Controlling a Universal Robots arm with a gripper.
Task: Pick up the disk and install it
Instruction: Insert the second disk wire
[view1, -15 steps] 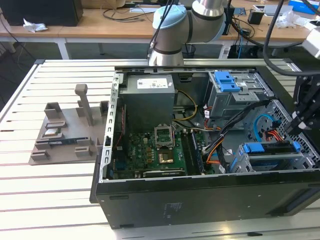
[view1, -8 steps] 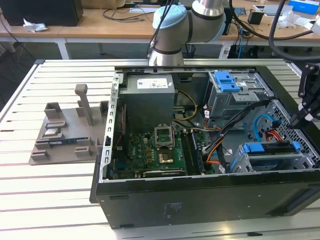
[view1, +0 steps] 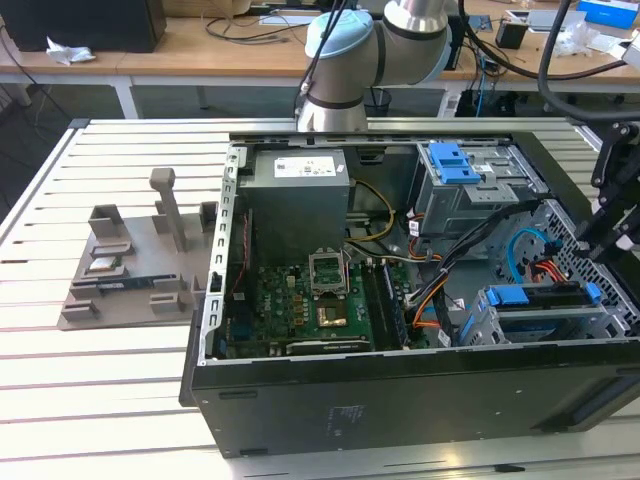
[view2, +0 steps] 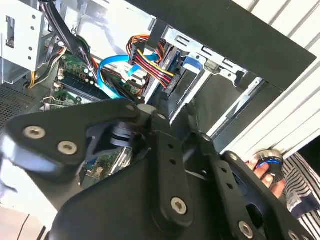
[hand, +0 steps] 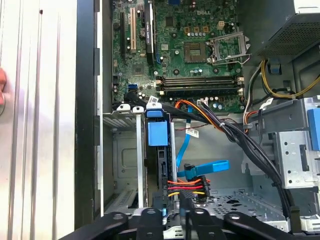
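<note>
Scene: open PC case lying on its side on a slatted white table — motherboard, PSU, cables all exposed.
Disk: sits in the lower drive bay at the exterior view's right, blue rails at its ends, red/orange/yellow power plug and blue data cable at it; in first wrist view seen edge-on w/ blue rail tab; in second wrist view edge-on in the bay behind the cable plug.
Gripper: black linkage fills foreground of second wrist view; also at edge of first wrist view, just over the cable plug. Holds nothing visible; fingers slightly apart.
Arm: UR arm's pale-blue joint behind the case.
Upper cage: grey metal, blue bracket on top.
Fixture: grey parts holder on table at exterior view's left, right beside case.
Person: hand on a round button beside case, striped sleeve.
</note>
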